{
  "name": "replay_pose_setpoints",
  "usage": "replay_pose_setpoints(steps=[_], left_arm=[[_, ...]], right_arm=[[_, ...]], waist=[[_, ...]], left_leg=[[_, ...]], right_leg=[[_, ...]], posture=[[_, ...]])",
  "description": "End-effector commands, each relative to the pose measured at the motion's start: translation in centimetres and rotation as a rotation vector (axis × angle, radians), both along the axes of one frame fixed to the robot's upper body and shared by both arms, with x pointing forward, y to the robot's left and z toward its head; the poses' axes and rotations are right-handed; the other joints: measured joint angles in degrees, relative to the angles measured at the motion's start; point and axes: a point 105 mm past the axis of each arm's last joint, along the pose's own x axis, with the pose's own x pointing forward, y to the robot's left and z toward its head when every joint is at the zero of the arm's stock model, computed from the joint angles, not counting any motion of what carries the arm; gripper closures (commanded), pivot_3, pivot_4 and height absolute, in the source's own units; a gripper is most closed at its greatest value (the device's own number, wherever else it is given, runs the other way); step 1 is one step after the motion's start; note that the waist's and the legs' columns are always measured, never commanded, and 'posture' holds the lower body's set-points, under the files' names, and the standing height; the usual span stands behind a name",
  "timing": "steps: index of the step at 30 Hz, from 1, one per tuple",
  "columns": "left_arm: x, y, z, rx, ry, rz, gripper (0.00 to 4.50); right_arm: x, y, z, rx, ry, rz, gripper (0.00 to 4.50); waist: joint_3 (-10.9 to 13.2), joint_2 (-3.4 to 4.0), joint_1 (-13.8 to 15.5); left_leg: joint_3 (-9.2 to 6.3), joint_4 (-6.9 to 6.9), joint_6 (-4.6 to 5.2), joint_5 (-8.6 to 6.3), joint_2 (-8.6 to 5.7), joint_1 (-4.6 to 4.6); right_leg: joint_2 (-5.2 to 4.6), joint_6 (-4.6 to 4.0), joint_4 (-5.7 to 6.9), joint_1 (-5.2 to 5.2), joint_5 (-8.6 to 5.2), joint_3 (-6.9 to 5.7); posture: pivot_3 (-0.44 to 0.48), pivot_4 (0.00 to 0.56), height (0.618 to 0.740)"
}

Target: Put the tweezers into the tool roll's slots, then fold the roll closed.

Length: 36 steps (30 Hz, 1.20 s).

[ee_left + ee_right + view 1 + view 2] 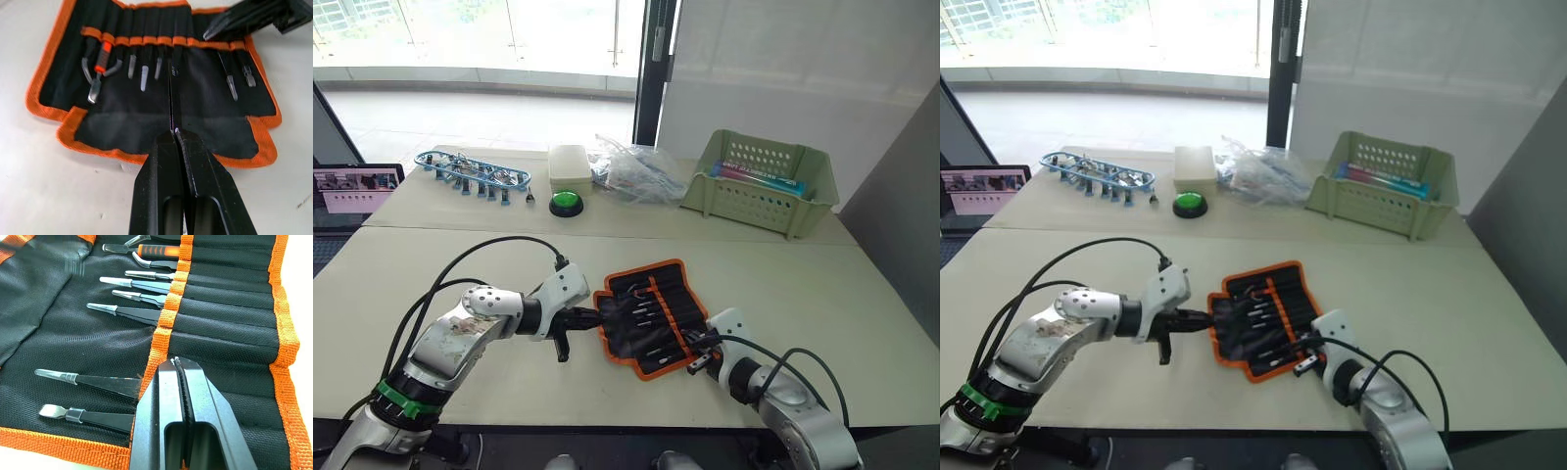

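A black tool roll (651, 315) with orange edging is lying open and flat on the near table (862, 304), between the two arms. Several thin tweezers (124, 311) are sitting tucked under its orange slot strip (171, 301), tips pointing out. The left gripper (177, 134) is meeting the roll's left edge, its jaws pinching one slim tweezer (174, 93) that is reaching over the fabric. The right gripper (178, 363) is resting closed on the strip at the roll's right side. A green basket (762, 181) is standing on the far table
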Motion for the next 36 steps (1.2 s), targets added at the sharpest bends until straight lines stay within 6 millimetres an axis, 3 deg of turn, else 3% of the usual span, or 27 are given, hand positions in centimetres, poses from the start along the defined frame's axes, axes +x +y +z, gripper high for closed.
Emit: replay_pose_setpoints(steps=[1,11,26,36], left_arm=[[0.2,-0.9,1.3,0.031,-0.071,-0.042,4.49],[-0.3,-2.7,1.1,0.051,-0.052,-0.113,4.49],[1.4,-5.0,-0.5,0.143,-0.108,-0.120,4.49],[0.8,-7.4,-0.6,0.106,-0.096,-0.185,4.49]], right_arm=[[-1.8,-0.3,-4.2,-0.044,0.186,-0.014,4.50],[-2.7,-0.4,-4.4,-0.041,0.199,-0.036,4.50],[-3.6,-0.6,-4.3,-0.039,0.209,-0.063,4.50],[-3.7,-0.7,-4.2,-0.037,0.209,-0.076,4.50]], waist=[[0.00,0.00,0.05],[-0.01,-0.02,0.10],[-0.05,0.05,0.22],[-0.05,0.06,0.76]], left_leg=[[0.00,0.01,0.00,0.00,0.00,0.00],[0.00,-0.01,0.00,0.00,-0.02,-0.05],[-0.05,0.00,0.01,0.00,-0.06,-0.07],[-0.10,0.12,0.01,0.00,-0.13,-0.08]], right_leg=[[0.00,0.00,0.00,0.00,0.00,0.00],[0.02,0.01,-0.01,-0.01,-0.01,0.02],[0.04,0.04,0.01,0.02,-0.04,0.01],[0.03,0.05,0.02,0.11,-0.04,0.04]], posture=[[0.000,0.150,0.738],[0.000,0.150,0.738],[0.000,0.150,0.738],[0.000,0.150,0.738]])
